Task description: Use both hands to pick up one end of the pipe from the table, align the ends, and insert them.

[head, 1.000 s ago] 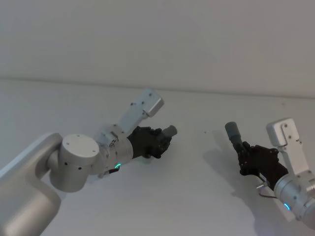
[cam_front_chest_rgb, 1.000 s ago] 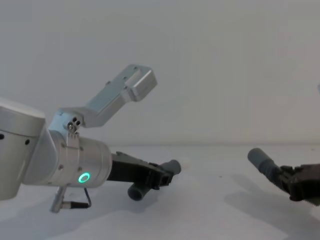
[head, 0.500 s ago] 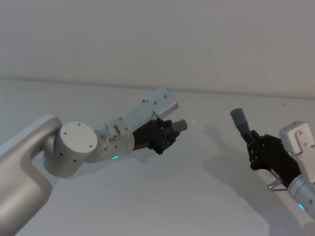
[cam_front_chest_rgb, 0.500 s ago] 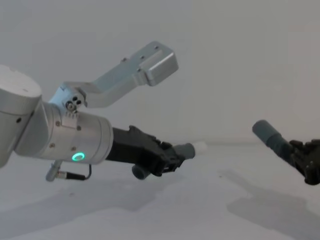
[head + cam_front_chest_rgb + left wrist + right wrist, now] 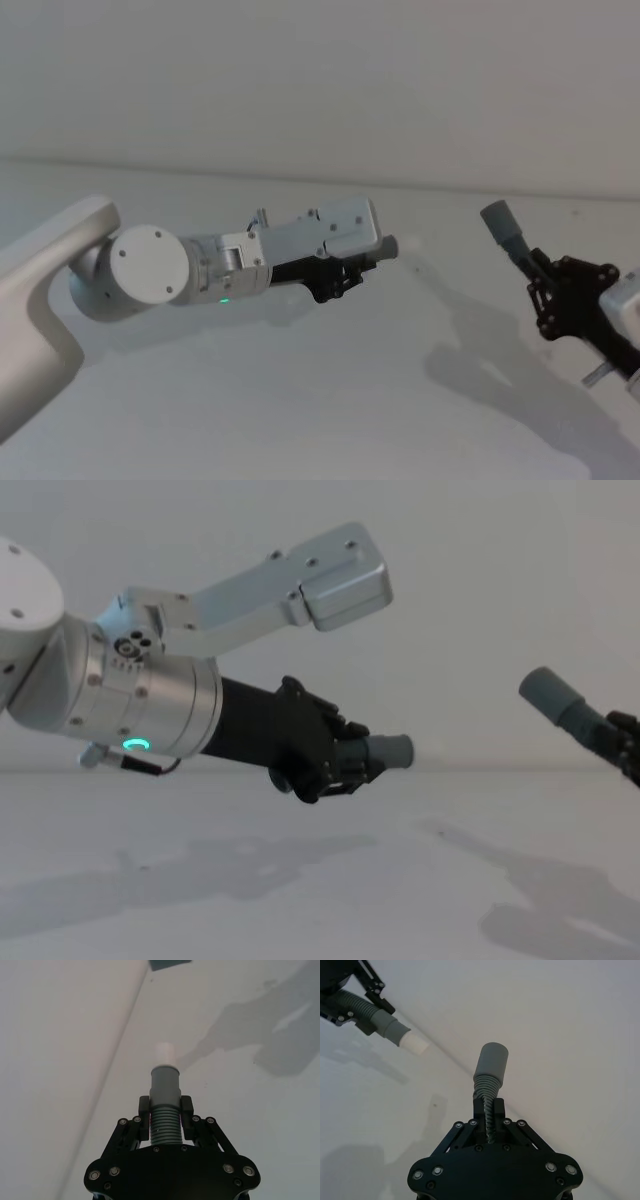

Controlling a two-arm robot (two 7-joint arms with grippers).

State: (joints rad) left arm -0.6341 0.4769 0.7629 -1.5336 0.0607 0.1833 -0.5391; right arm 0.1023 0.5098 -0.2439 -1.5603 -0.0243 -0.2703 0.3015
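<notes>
- Head view: compared with half a second ago, the left gripper (image 5: 345,275) sits higher and nearer the centre, and the right gripper (image 5: 562,297) sits further to the robot's right. Both are clear of the table (image 5: 300,400). The short piece (image 5: 385,248) juts from the left jaws toward the right gripper. The corrugated piece (image 5: 510,235) rises from the right jaws, tilted leftward.
- Left wrist view: the jaws are clamped narrowly on the short piece's ribbed section. Its long axis runs straight out past the fingertips and ends in the whitish tip (image 5: 164,1053), plain here.
- Right wrist view: the jaws grip the corrugated piece just behind its cuff (image 5: 492,1062). The two ends are well apart and their axes are not in line.
- Chest view: side-on, the short piece lies near-level beyond the left jaws. The cuff sits higher, slanting up and leftward.
</notes>
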